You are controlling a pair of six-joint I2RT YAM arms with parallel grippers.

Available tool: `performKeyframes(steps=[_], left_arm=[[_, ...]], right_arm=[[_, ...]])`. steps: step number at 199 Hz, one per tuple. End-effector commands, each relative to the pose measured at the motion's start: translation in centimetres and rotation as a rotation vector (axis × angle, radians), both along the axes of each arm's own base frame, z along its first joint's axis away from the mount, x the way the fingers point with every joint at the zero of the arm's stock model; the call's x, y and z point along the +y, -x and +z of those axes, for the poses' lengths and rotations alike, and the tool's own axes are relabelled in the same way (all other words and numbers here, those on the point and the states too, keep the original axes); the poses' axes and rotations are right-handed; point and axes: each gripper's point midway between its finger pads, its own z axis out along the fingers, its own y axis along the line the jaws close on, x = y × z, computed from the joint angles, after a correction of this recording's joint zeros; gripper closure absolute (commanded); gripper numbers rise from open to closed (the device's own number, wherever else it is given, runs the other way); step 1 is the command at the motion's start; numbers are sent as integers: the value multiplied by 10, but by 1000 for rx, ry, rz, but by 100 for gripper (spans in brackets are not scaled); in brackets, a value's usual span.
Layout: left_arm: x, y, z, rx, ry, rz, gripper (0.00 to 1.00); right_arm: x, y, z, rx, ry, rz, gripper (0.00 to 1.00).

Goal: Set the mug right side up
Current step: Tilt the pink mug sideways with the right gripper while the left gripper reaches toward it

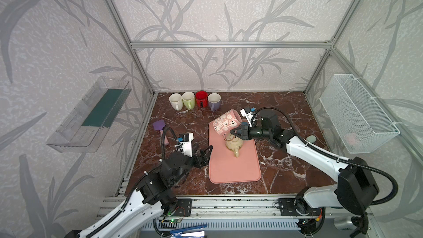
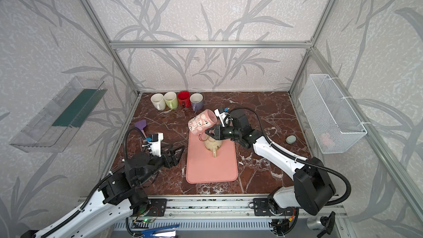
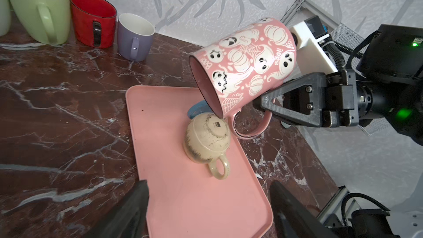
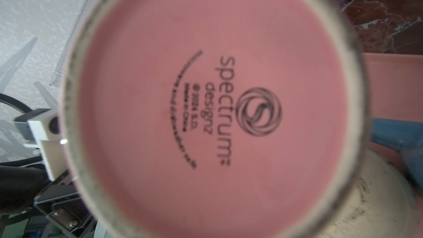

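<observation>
Blue object (image 3: 194,109) largely hidden behind the pink ghost mug (image 3: 245,65)

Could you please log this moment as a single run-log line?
right gripper: shut on pink mug handle, mug tilted above tray | left gripper: open, empty | beige mug: upside down on tray

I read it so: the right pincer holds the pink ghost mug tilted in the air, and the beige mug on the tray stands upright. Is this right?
One error: the beige mug stands upside down, base up, as the left wrist view shows. The rest is right.
</observation>
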Motion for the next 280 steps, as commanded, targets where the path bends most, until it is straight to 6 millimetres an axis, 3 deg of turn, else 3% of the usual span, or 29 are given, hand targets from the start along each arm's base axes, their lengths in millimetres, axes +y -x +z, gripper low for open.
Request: performKeyframes(steps=[1,59,105,141,166,209,255,280], left_arm=[[-17,-1,22,-30,185,-56,18],[-37,-13,30,-16,427,-143,18],[-54,-28,53,-43,572,-223,18],[-71,-34,77,-80,602,-301,18],[-78,-37,86,-92,619,-342,18],[-89,-36,95,-90,649,-420,20],[-86,-43,98,-94,645,-418,33],[-86,-46,104,-99,645,-432,36]], right_arm=[[0,1,71,-185,-194,42,100],[-11,0,97,-207,-317,60,100],[-16,3,113,-216,-390,78,100],[-16,6,114,-211,-404,93,100],[-15,12,126,-246,-443,134,100],[-13,19,130,-242,-466,185,100],[-12,27,131,-222,-494,230,100],[-9,32,131,-220,-494,252,100]])
